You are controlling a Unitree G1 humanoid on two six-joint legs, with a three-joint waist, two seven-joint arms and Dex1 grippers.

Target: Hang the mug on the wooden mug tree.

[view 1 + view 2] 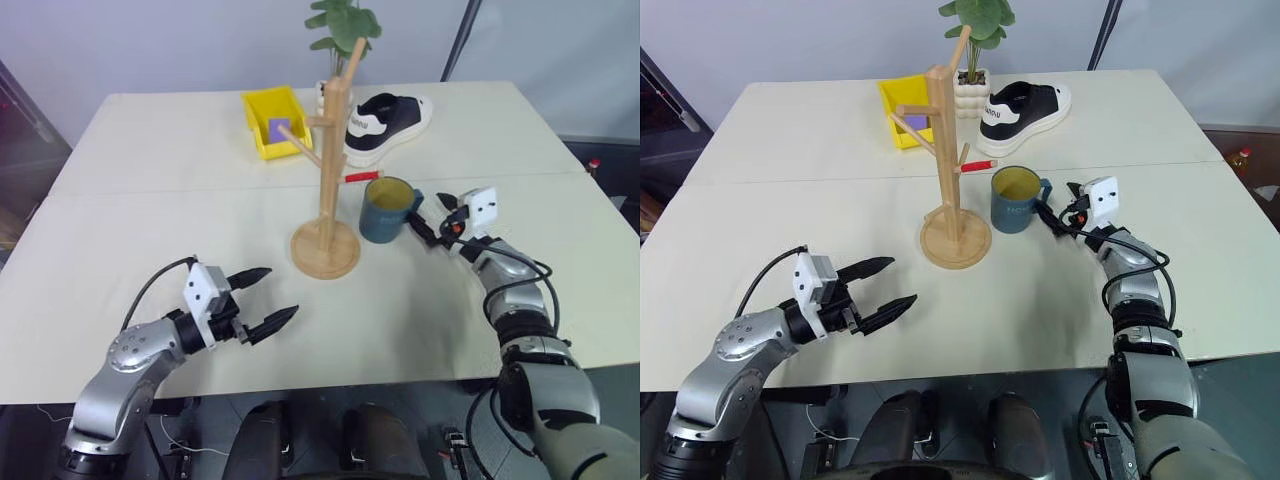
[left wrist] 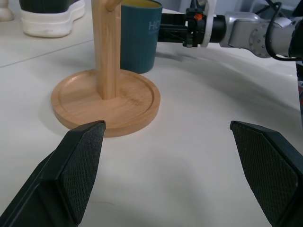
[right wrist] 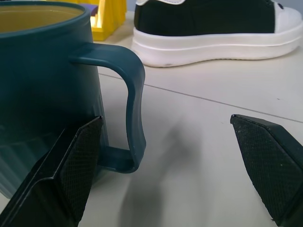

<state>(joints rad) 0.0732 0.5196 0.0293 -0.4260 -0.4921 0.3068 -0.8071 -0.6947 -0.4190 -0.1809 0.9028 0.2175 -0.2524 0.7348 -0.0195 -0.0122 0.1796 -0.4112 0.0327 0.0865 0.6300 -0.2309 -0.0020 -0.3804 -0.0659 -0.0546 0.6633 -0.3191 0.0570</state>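
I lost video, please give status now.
Both claws open: left claw low before tree, right claw at mug handle, not gripping. Mug upright beside tree base. Nothing between.

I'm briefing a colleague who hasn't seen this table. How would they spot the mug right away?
Find the wooden mug tree standing mid-table. The mug stands upright on the tabletop just right of its round base, handle toward the right gripper, whose jaws are open beside it. It is the only dark teal cup, yellow-green inside.
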